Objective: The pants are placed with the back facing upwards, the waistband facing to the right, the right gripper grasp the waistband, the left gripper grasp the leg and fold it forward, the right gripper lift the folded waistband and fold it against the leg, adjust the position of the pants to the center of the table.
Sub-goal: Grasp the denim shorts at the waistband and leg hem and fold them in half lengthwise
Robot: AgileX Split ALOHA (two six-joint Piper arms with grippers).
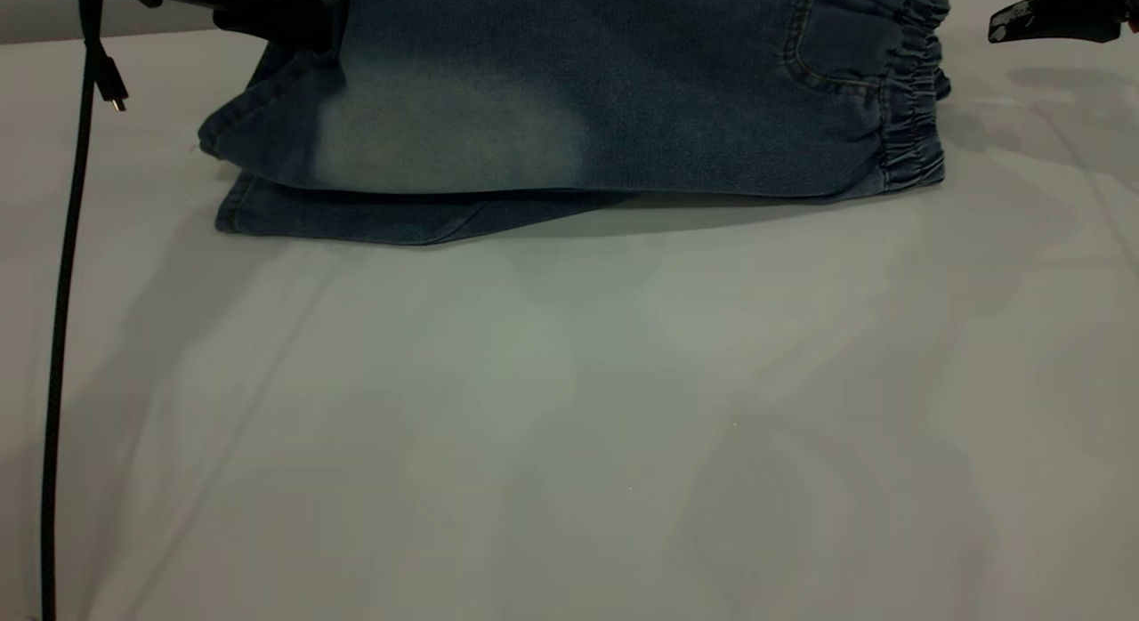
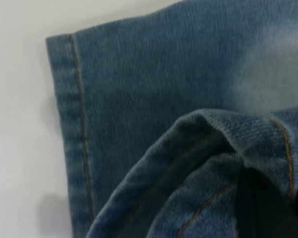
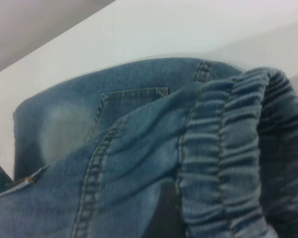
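Blue denim pants [image 1: 578, 96] lie folded lengthwise at the far side of the table, the elastic waistband [image 1: 912, 96] to the right and the leg hems [image 1: 222, 149] to the left. At the far left, my left gripper [image 2: 268, 208] is shut on a bunched fold of the leg [image 2: 198, 163], which hangs over the lower leg's hem [image 2: 69, 124]. The waistband [image 3: 223, 163] wraps closely between the fingers of my right gripper [image 3: 213, 213], which is not yet shut on it. A back pocket [image 3: 129, 104] shows beyond. In the exterior view only dark parts of the arms show at the top corners.
A black cable [image 1: 67, 292] hangs down the left edge, with a plug end [image 1: 114, 92] dangling near the leg hems. The white table [image 1: 569, 425] stretches wide in front of the pants.
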